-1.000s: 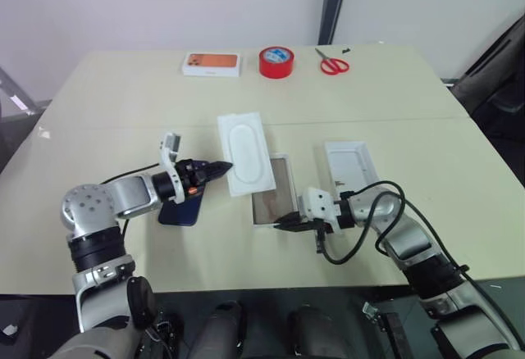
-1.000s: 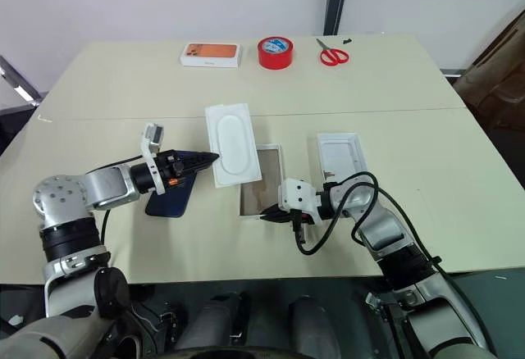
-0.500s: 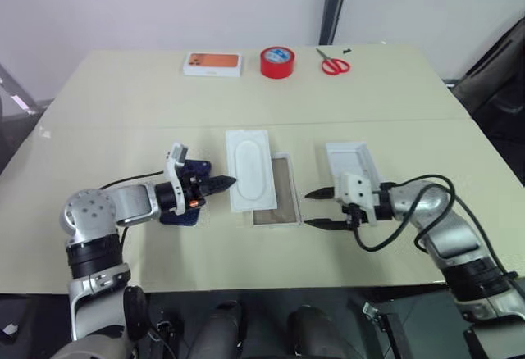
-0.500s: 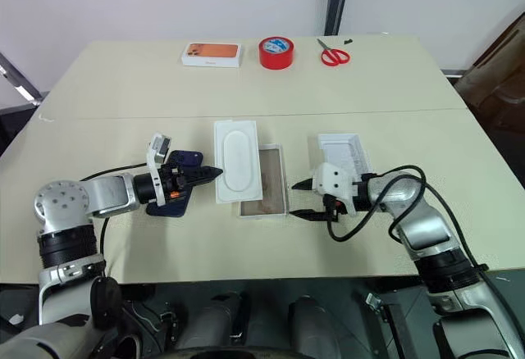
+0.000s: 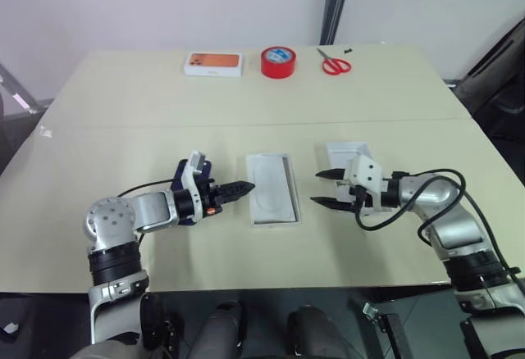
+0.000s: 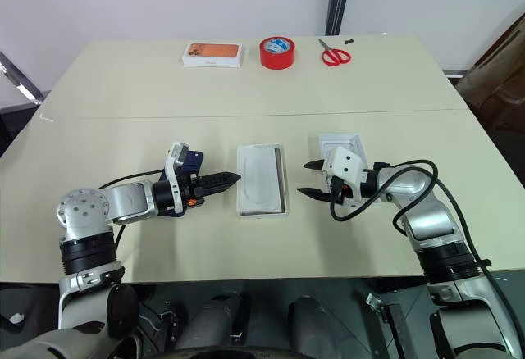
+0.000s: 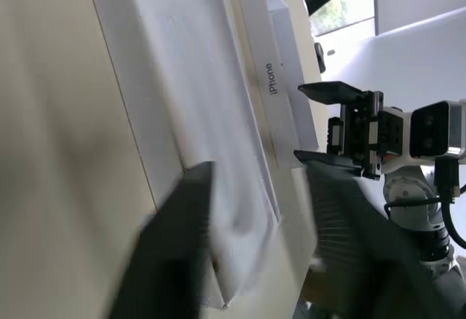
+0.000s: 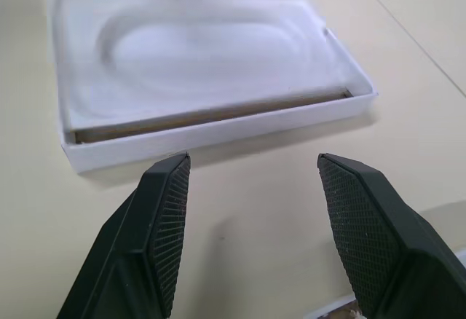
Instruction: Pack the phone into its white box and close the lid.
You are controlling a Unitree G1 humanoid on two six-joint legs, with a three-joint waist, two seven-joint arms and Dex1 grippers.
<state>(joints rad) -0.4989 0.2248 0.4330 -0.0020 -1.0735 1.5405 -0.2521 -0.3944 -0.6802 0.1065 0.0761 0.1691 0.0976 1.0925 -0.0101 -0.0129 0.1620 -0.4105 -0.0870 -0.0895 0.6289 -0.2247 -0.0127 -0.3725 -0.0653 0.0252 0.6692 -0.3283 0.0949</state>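
Note:
The white box [image 5: 289,211] lies mid-table with a thin white insert [image 5: 269,195] resting in it, covering the floor. The right wrist view shows the white box's near wall [image 8: 218,126] with the insert [image 8: 196,57] inside. My left gripper [image 5: 244,187] is open just left of the box, fingers pointing at it. The dark blue phone [image 6: 194,161] lies under that wrist, mostly hidden. My right gripper [image 5: 322,188] stands open to the right of the box, holding nothing. Behind it lies the lid [image 6: 338,140], whose side wall [image 7: 280,93] reads "iPhone".
At the table's far edge sit a white box with an orange picture [image 5: 213,64], a red tape roll [image 5: 278,61] and red scissors [image 5: 333,65]. A seam [image 5: 123,126] crosses the table behind the work area.
The insert, held up by my left gripper before, now lies in the box, and that gripper has opened. My right gripper let go of the box's edge, drew away to the right and opened.

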